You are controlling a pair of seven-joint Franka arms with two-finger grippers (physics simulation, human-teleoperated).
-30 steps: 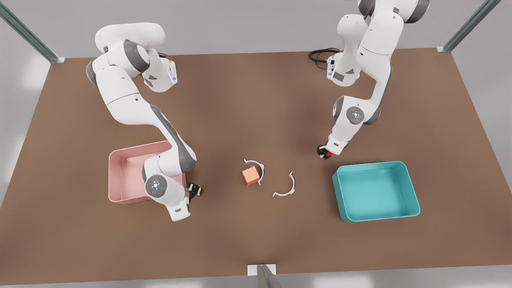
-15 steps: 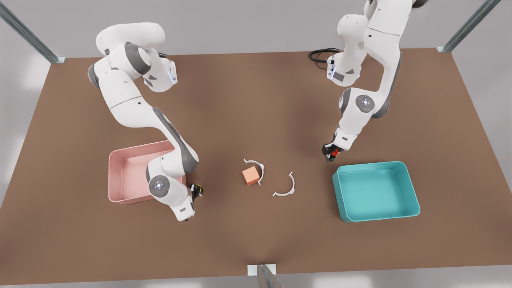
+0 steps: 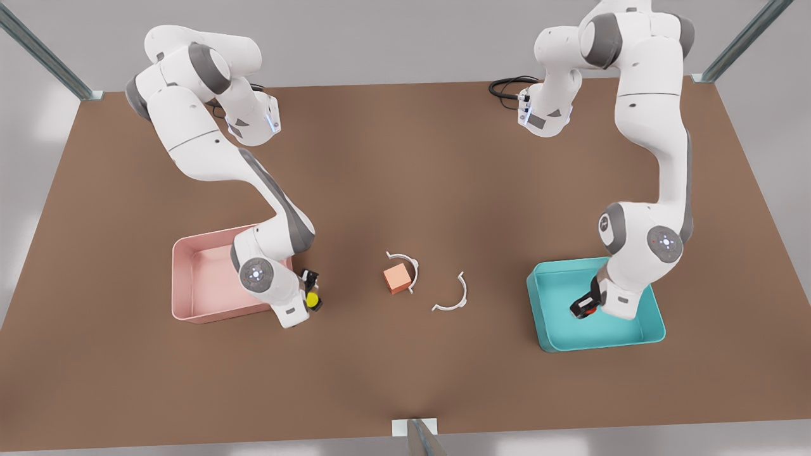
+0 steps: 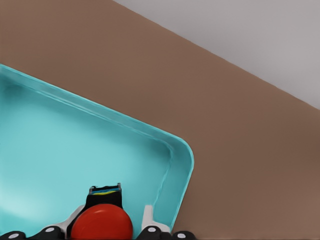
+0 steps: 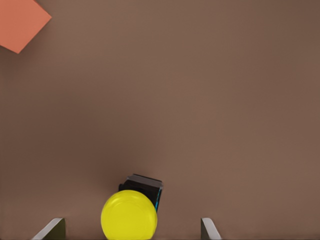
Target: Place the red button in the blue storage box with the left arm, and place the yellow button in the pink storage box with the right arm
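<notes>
The red button (image 3: 590, 310) (image 4: 101, 225) hangs low over the inside of the blue storage box (image 3: 557, 316) (image 4: 75, 145), near that box's middle, with my left gripper (image 3: 584, 309) (image 4: 111, 226) shut on it. The yellow button (image 3: 312, 298) (image 5: 129, 215) lies on the brown table just off the pink storage box (image 3: 196, 285), on the side toward the table's middle. My right gripper (image 3: 310, 290) (image 5: 130, 231) is open. Its fingers stand wide apart on either side of the yellow button, not touching it.
An orange cube (image 3: 397, 278) (image 5: 20, 22) sits at the table's middle against a white arc-shaped piece (image 3: 405, 259). A second white arc (image 3: 453, 304) lies beside it. A black cable (image 3: 507, 85) lies at the far edge.
The left arm swung from the table beside the blue box to over its inside, carrying the red button. The right arm's wrist shifted and turned; the yellow cap now shows.
</notes>
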